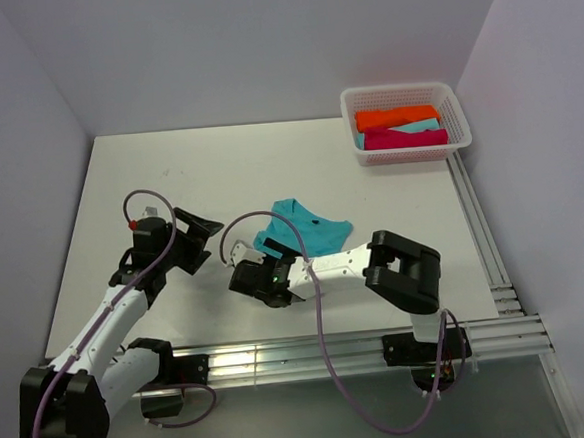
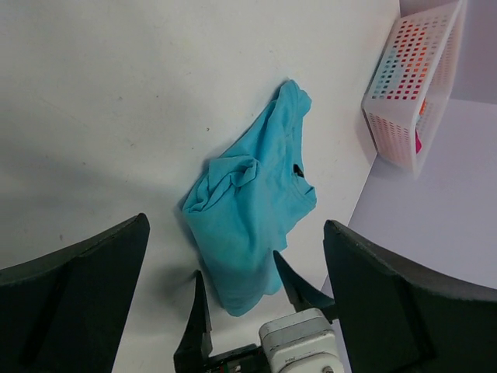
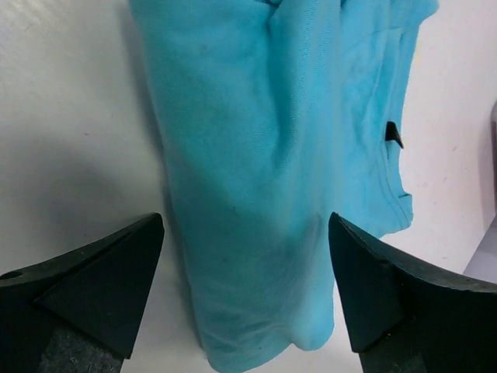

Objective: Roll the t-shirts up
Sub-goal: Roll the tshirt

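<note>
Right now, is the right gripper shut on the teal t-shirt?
No. The right wrist view shows the right gripper open, straddling the end of the teal t-shirt.

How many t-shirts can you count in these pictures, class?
4. The teal t-shirt lies on the table; the orange t-shirt, pale aqua t-shirt and magenta t-shirt sit in the basket, which may hide more.
</note>
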Robot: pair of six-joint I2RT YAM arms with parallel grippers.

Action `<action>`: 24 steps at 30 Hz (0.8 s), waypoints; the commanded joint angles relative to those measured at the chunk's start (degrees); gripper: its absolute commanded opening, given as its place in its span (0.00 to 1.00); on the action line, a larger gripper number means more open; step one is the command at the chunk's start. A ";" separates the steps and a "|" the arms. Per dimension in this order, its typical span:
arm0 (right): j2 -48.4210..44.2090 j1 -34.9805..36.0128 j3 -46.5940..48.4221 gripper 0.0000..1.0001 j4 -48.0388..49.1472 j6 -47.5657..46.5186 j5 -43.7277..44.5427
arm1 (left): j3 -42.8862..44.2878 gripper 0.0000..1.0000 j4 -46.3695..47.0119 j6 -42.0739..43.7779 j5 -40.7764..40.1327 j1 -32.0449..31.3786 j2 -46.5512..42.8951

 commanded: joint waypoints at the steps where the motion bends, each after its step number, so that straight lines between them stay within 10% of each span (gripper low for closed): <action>1: 1.46 0.03 -0.23 0.94 0.28 1.80 4.02 | 1.77 1.00 -1.81 0.68 0.73 0.49 -0.38; 14: 8.75 0.03 0.65 0.79 0.54 2.15 4.99 | 1.68 0.99 -4.09 2.00 0.99 0.93 -2.49; 17: 11.30 0.03 1.61 0.59 0.80 2.24 5.25 | 1.85 1.00 -4.18 2.26 1.25 1.02 -2.40; 21: 13.59 -0.40 3.45 0.00 -0.34 3.91 5.43 | 2.47 1.00 -4.79 3.23 1.69 1.20 -1.88; 24: 12.98 -0.84 4.51 0.00 -1.22 4.70 1.93 | 3.26 0.99 -5.06 4.02 1.87 1.37 -1.09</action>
